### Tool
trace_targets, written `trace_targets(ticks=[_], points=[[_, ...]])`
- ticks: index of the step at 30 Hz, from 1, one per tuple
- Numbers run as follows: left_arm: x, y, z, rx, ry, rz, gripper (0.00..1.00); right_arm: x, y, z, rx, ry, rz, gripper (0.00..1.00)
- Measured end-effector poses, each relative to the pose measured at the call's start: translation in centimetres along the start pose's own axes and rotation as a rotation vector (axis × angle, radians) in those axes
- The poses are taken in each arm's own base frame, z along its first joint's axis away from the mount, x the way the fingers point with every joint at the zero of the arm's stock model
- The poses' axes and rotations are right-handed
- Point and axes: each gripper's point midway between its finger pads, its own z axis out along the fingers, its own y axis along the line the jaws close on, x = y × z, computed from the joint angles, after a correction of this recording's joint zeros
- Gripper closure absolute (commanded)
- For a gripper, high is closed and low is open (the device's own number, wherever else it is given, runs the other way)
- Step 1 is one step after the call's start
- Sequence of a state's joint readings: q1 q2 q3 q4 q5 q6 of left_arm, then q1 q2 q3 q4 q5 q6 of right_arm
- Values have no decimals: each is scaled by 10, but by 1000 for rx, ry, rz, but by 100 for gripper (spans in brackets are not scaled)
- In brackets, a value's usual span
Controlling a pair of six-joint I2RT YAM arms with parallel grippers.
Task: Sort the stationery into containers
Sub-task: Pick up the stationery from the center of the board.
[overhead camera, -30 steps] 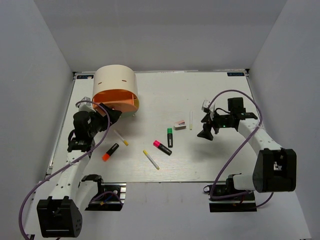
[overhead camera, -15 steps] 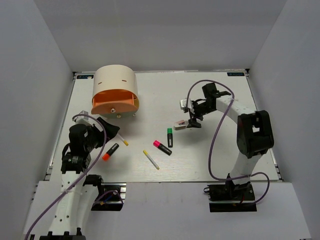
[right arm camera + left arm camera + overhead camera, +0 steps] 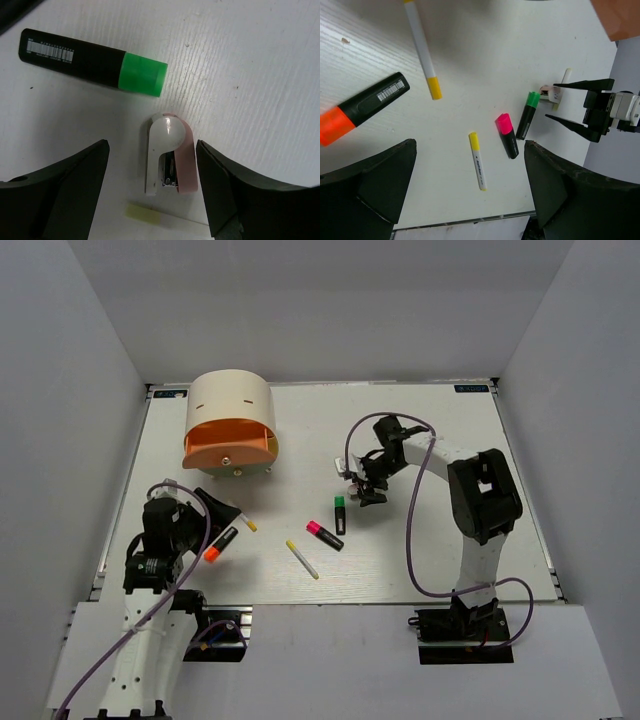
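The beige half-cylinder cabinet [image 3: 230,405] with its orange drawer front [image 3: 228,449] stands at the far left. My right gripper [image 3: 361,487] is open, its jaws on either side of the pink-white stapler [image 3: 170,152] without touching it. A green-capped highlighter [image 3: 95,62] lies just beyond it, and a pale yellow pen tip [image 3: 142,212] just behind. My left gripper [image 3: 214,504] is open and empty above the table. Near it lie an orange-capped highlighter [image 3: 362,107] and a white pen [image 3: 422,50]. A pink-capped highlighter [image 3: 507,135] and a second white pen [image 3: 478,161] lie mid-table.
The table's near edge [image 3: 470,222] runs just below my left gripper. The right arm [image 3: 440,455] stretches across the right half of the table. Grey walls close in the sides and back.
My right gripper has swung left and lowered over the stapler. My left arm has drawn back from the cabinet toward the near edge, above the orange highlighter.
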State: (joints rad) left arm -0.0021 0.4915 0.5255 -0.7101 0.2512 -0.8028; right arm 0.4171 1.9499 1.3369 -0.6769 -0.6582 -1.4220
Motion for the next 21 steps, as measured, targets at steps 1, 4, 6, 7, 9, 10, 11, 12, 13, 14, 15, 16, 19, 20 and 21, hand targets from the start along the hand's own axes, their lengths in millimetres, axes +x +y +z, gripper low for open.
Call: trace_targets(ticks=[1, 4, 6, 7, 9, 10, 11, 12, 13, 14, 15, 16, 19, 20, 21], points=[[1, 2, 1, -9, 8, -6, 3, 2, -1, 2, 0, 8, 4, 26], [4, 6, 3, -32, 29, -18, 3, 10, -2, 8, 1, 29, 23, 36], [5, 7, 4, -36, 33, -21, 3, 14, -2, 10, -2, 40, 32, 48], [5, 7, 4, -37, 32, -22, 3, 15, -1, 10, -3, 43, 40, 53], [5, 6, 4, -37, 31, -23, 3, 16, 0, 10, -3, 50, 51, 67], [5, 7, 4, -37, 31, -26, 3, 16, 0, 10, -5, 50, 55, 71], [5, 7, 4, -38, 31, -30, 3, 16, 1, 9, -7, 52, 59, 74], [5, 6, 4, -38, 31, -34, 3, 16, 1, 9, -10, 55, 62, 78], [5, 6, 4, -38, 31, -38, 3, 16, 5, 8, -24, 58, 73, 78], [5, 7, 4, -40, 30, -42, 3, 12, 5, 4, -30, 58, 80, 78], [6, 8, 5, -44, 31, -50, 3, 7, 4, 0, -38, 56, 92, 78], [7, 9, 6, -49, 33, -59, 4, -1, -1, -4, -34, 45, 99, 78], [11, 16, 10, -69, 42, -92, 4, -42, -31, -27, 35, -15, 79, 78], [13, 18, 12, -78, 48, -103, 4, -60, -41, -36, 67, -40, 57, 78], [15, 21, 14, -89, 54, -116, 4, -81, -51, -47, 104, -69, 44, 77]])
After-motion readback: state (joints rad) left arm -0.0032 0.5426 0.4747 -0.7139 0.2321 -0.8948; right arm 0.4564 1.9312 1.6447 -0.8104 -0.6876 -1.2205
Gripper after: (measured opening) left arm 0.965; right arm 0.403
